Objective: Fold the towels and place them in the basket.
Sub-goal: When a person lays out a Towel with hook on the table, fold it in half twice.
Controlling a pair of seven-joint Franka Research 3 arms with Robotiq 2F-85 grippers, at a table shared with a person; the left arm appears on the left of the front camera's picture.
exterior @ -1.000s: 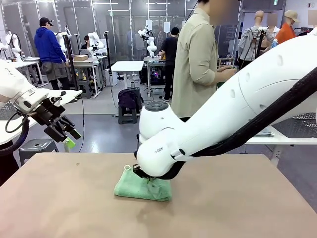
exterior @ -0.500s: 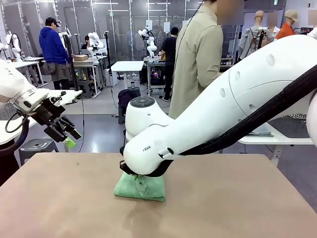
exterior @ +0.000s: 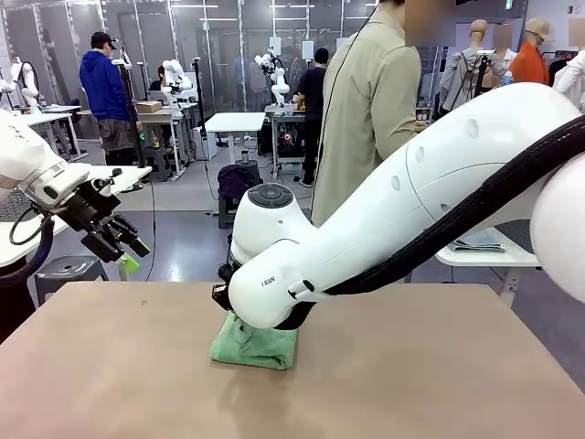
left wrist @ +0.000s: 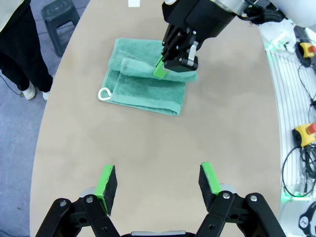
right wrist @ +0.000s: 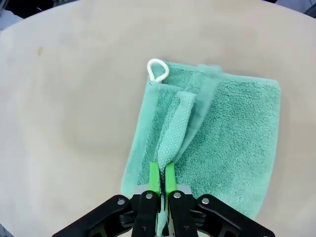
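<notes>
A mint green towel (exterior: 254, 346) lies on the brown table (exterior: 411, 384), part-folded, with a white loop (right wrist: 158, 69) at one corner. My right gripper (right wrist: 162, 174) is shut on a raised edge of this towel (right wrist: 237, 128), pinching the fold between its green pads; the left wrist view has it (left wrist: 163, 66) over the towel (left wrist: 143, 89). In the front view the right arm's white body hides the pinch. My left gripper (left wrist: 158, 180) hangs open above bare table, well short of the towel, and stands at the left edge (exterior: 128, 254) of the front view. The basket is out of view.
A person in a beige shirt (exterior: 366, 110) stands at the far side of the table. A dark stool (left wrist: 59, 12) sits off the table's edge. Other tables and people stand farther back. The tabletop around the towel is bare.
My right arm has swung left across the table, dragging the pinched towel edge over the towel. The left arm has stayed still.
</notes>
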